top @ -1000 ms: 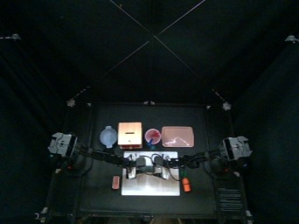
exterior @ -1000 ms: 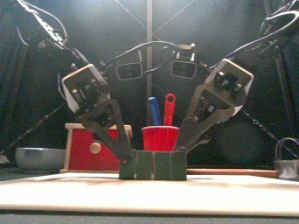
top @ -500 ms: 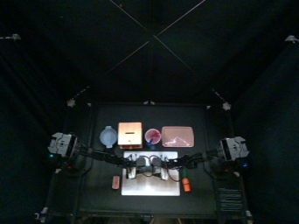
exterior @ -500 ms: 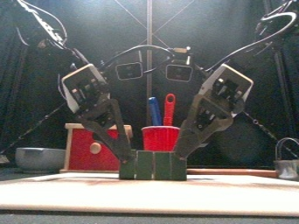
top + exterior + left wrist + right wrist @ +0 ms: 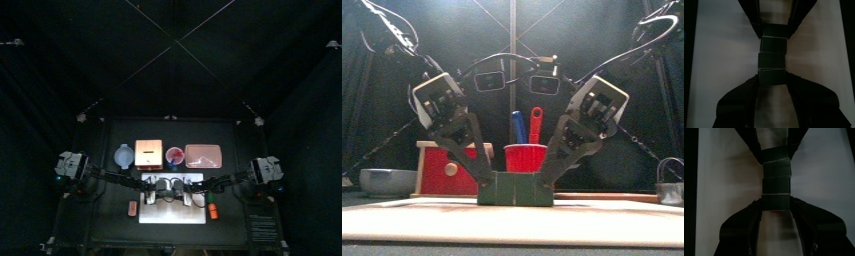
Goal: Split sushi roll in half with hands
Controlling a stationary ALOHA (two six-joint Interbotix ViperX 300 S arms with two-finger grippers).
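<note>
The sushi roll (image 5: 516,188) is a short dark block lying on the white board (image 5: 422,222). In the top view the roll (image 5: 174,187) sits near the board's (image 5: 174,212) middle. My left gripper (image 5: 489,180) is shut on the roll's left end, and my right gripper (image 5: 545,180) is shut on its right end. The left wrist view shows the roll (image 5: 772,50) in four pieces between my left gripper (image 5: 772,76) and the other arm's jaws. The right wrist view shows the same roll (image 5: 775,175) held by my right gripper (image 5: 775,204).
Behind the roll stand a red cup with a blue and a red utensil (image 5: 525,156), a red box (image 5: 442,170) and a grey bowl (image 5: 389,181). An orange stick (image 5: 211,210) lies at the board's right edge. A small red stick (image 5: 132,208) lies left of the board.
My right gripper has shifted slightly along the board with the roll between both grippers. The roll looks a little more compact and its four pieces are still together.
</note>
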